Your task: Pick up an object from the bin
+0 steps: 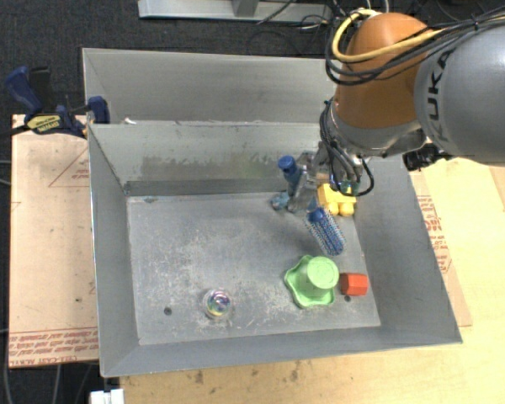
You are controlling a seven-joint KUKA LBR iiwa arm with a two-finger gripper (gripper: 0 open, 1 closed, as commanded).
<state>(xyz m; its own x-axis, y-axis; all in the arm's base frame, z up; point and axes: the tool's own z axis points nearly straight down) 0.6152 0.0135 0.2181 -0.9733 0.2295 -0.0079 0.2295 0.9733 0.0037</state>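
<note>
— Where is there room?
— Over the left floor of the grey metal bin; only a small glassy ball sits near the front.
— And the right?
— Crowded: yellow plastic block, blue ribbed cylinder, green flower-shaped cup, small red cube.
</note>
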